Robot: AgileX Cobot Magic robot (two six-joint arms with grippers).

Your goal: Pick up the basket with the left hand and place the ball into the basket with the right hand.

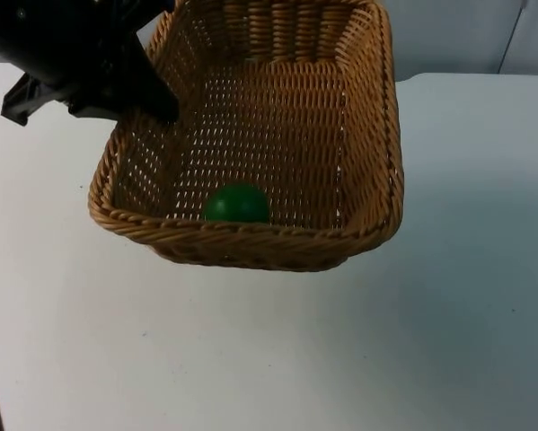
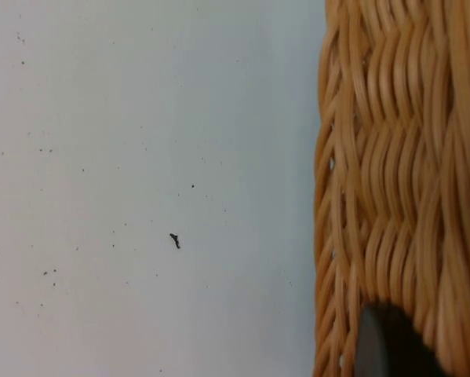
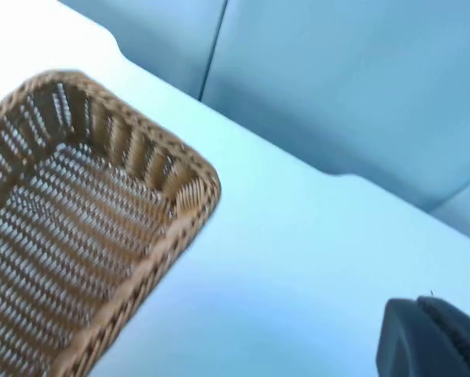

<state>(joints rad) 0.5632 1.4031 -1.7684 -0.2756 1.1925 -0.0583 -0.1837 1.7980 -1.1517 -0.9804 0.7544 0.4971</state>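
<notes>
**Inspector A:** Where is the basket [image 1: 251, 135]?

**Inspector B:** It is tilted, with its open side turned toward the top camera. Its near rim hangs lowest over the white desk [image 1: 430, 341], and its far rim runs up toward the grey wall [image 1: 466, 36]. The left hand [image 1: 152, 103] grips it at the left wall, near the far left corner. One black finger reaches down inside the weave. The left wrist view shows the outer wall of the basket [image 2: 399, 188] touching a dark fingertip [image 2: 388, 345], with speckled desk [image 2: 140, 157] beside it. The hand is clenched on the basket wall.

**Inspector A:** And the ball [image 1: 237, 204]?

**Inspector B:** It is green and lies inside the basket, against the near wall, a little left of centre. The near rim hides its lower part.

**Inspector A:** What of the right hand?

**Inspector B:** One black fingertip [image 3: 431, 342] stands over bare desk [image 3: 297, 259], well apart from the basket. The right wrist view shows a corner of the basket [image 3: 85, 220], the desk edge and the wall [image 3: 337, 78] beyond it. Whether that hand is released or clenched cannot be told.

**Inspector A:** Does anything else mark the desk?

**Inspector B:** A small dark fleck [image 2: 175, 240] lies on it, left of the basket wall.
</notes>
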